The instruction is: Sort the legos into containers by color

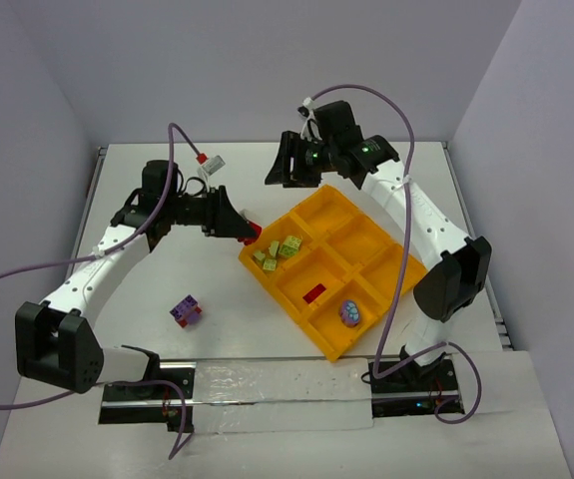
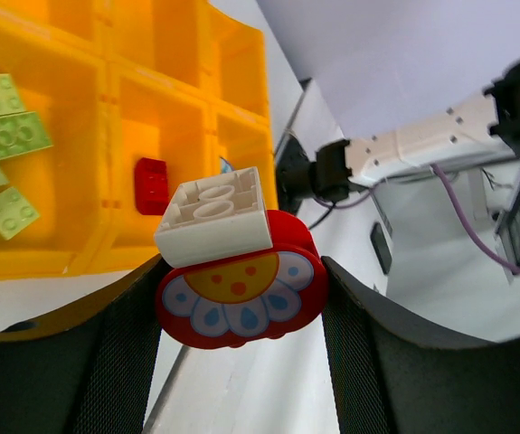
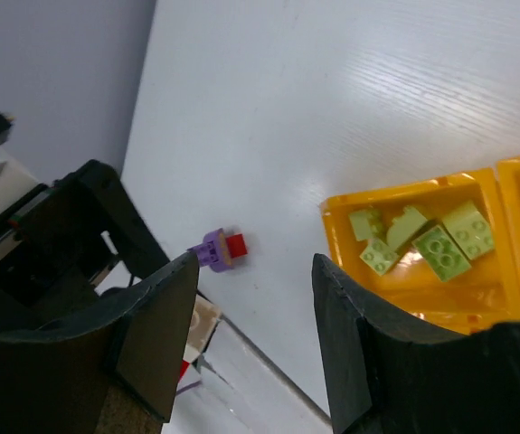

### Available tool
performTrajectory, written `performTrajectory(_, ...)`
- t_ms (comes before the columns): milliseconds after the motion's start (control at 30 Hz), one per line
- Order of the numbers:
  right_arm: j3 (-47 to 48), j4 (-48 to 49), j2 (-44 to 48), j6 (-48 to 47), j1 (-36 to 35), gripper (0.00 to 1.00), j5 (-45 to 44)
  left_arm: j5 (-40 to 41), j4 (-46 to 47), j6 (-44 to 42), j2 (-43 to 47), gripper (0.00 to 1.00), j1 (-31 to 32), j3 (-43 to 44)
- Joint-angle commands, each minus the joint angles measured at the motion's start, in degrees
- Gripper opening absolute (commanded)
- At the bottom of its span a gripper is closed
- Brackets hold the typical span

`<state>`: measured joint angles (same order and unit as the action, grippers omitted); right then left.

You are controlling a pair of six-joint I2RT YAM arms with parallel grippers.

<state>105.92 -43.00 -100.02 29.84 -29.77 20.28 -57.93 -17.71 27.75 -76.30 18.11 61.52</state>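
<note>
Left gripper (image 1: 238, 227) is clamped on a red piece (image 2: 241, 294) with a flower face painted on it, one finger pressed to either side. A white brick (image 2: 214, 221) is stuck on top of it, hollow underside showing. The catch sits just off the left corner of the orange-yellow tray (image 1: 364, 236).

Over to the tray: a cluster of yellow-green bricks (image 1: 279, 249) lies in the left compartment, and a single red brick (image 1: 314, 293) rests in the next one toward the arm bases. The compartment nearest the bases holds a rounded purple piece (image 1: 349, 313); its exact shape is hard to read from above.

Out on the white table (image 1: 227, 334), a purple-and-red clump (image 1: 186, 310) lies by itself, well apart from the tray.

Right gripper (image 3: 252, 267) hangs beyond the tray's far corner, fingers partly open with nothing between them. Its camera looks down on the green cluster and the clump.
</note>
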Motion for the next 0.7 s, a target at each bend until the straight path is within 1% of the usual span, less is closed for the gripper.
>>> performTrajectory(0, 4.1, 6.2, -0.7, -2.6, 1.4, 0.59, 13.8, -10.4, 2.6, -3.0, -1.3, 0.0, -0.8, 2.7)
performTrajectory(100, 3.3, 9.3, -0.7, -3.7, 2.8, 0.57, 21.3, -14.4, 5.7, -2.0, -1.5, 0.0, -0.9, 1.6)
performTrajectory(167, 1.6, 10.3, -0.3, -4.8, 3.3, 0.57, 25.6, -15.4, 5.6, -2.6, -1.8, 0.0, -0.9, 1.8)
performTrajectory(300, -2.8, 12.5, 1.6, -6.7, 4.2, 0.61, 35.9, -16.9, 4.6, -3.7, -2.8, 0.0, -1.0, 3.0)
performTrajectory(400, -5.2, 12.8, 1.8, -7.9, 4.5, 0.62, 39.5, -18.0, 5.6, -3.3, -3.1, 0.0, -1.1, 3.1)
performTrajectory(500, -6.4, 11.9, 1.5, -9.0, 4.4, 0.63, 40.8, -18.6, 5.1, -3.5, -3.3, 0.0, -1.2, 3.3)
performTrajectory(567, -7.3, 11.7, 1.2, -10.2, 4.3, 0.64, 43.9, -18.4, 4.5, -4.0, -3.4, 0.0, -1.2, 3.4)
performTrajectory(633, -7.2, 9.9, 0.8, -13.0, 3.7, 0.67, 47.4, -18.4, 4.8, -3.8, -3.5, 0.0, -1.3, 3.0)
performTrajectory(667, -7.1, 8.9, 0.5, -14.0, 3.5, 0.68, 47.9, -18.5, 4.9, -3.7, -3.5, 0.0, -1.4, 3.0)
